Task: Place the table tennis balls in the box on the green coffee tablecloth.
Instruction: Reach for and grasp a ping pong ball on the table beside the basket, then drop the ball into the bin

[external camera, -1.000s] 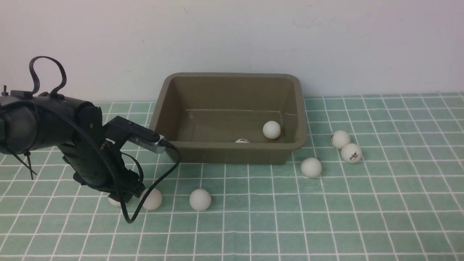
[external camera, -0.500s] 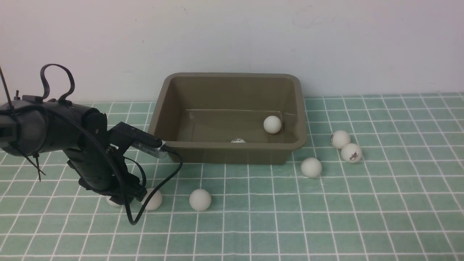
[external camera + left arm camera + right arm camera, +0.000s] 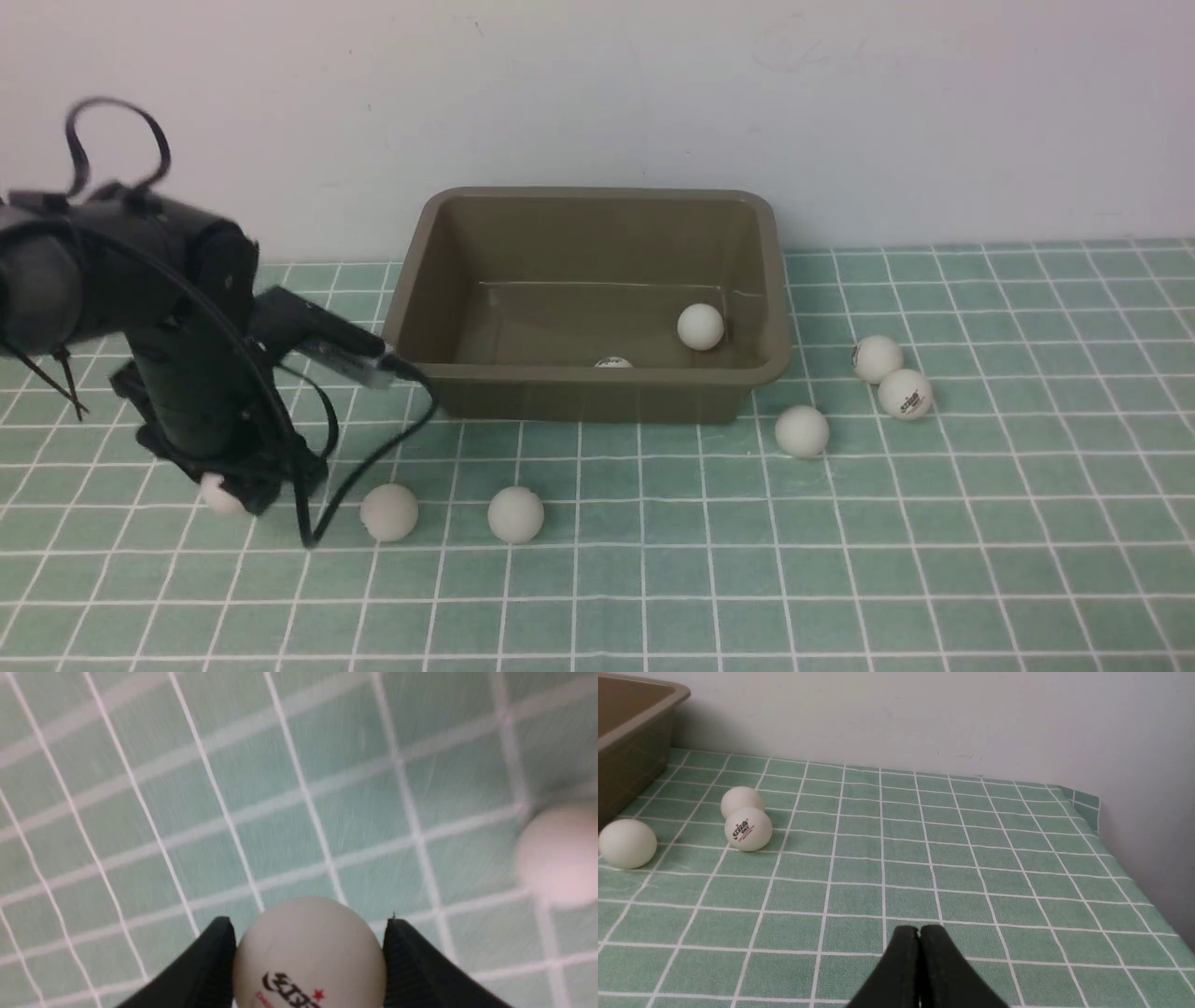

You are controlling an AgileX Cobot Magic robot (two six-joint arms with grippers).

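Observation:
My left gripper hangs low over the green coffee tablecloth at the front left, shut on a white table tennis ball with a dark logo. That held ball peeks out under the black fingers. The olive-brown box stands at the back centre with two balls inside. Two loose balls lie right of my left gripper; three more lie right of the box. My right gripper is shut and holds nothing; the front view does not show it.
A white wall runs right behind the box. The left arm's black cable hangs in a loop above the cloth near the box's front left corner. In the right wrist view the cloth's far edge folds down beside the wall.
My left gripper closed on the ball, then swung left and rose a little with it, away from the neighbouring loose ball. The right gripper stayed still.

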